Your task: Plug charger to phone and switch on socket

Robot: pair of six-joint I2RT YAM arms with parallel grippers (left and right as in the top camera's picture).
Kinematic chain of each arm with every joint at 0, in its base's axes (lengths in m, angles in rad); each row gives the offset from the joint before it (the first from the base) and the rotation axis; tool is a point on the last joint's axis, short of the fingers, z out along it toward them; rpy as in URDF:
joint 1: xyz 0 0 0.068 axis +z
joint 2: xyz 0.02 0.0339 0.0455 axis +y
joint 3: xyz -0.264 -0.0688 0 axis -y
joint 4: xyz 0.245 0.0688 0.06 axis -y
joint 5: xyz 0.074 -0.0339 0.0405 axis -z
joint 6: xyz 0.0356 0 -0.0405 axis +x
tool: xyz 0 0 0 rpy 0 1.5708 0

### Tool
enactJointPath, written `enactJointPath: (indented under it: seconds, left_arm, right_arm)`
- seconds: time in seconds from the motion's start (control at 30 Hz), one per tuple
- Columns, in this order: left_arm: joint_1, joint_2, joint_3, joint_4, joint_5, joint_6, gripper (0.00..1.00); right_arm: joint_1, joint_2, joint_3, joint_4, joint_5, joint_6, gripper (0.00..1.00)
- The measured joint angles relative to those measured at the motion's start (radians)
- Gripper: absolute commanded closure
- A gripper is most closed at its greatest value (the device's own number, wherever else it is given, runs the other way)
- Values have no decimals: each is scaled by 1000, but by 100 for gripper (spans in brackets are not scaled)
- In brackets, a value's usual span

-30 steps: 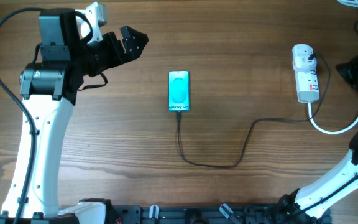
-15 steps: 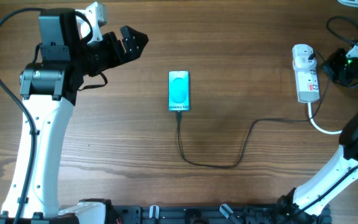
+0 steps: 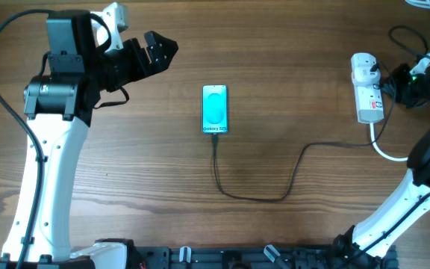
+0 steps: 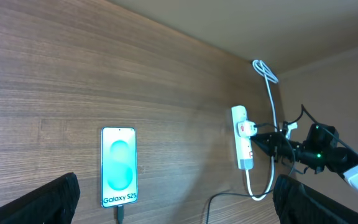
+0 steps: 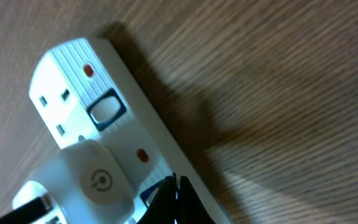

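Aiming at the rocker beside the white plug, the right claw, tips pressed together, is at the power strip. Likely risk: an off-centre push skids the strip across the worktop, tugging the charger cable. Count: one phone, well apart from the strip; two cables; one strip; left claw spread.

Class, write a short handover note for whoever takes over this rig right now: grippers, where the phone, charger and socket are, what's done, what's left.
Left gripper: open, at far left, clear of the phone.
Right gripper: shut, tips at a switch on the socket, on the right.
Phone: centre of the table; charger meets its lower end, looks plugged in.
Done: plugging, apparently.
Left: switching on; whether the switch is pressed cannot be told.
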State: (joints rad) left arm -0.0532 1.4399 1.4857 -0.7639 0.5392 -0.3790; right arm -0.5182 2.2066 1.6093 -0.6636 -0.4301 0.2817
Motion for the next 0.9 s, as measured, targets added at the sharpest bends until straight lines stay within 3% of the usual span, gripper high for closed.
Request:
enactJointPath:
  seconds: [0.9]
  left_arm:
    - [0, 0, 0, 0, 0, 0, 0]
  right_arm:
    - [78, -3, 40, -55, 158, -103, 96]
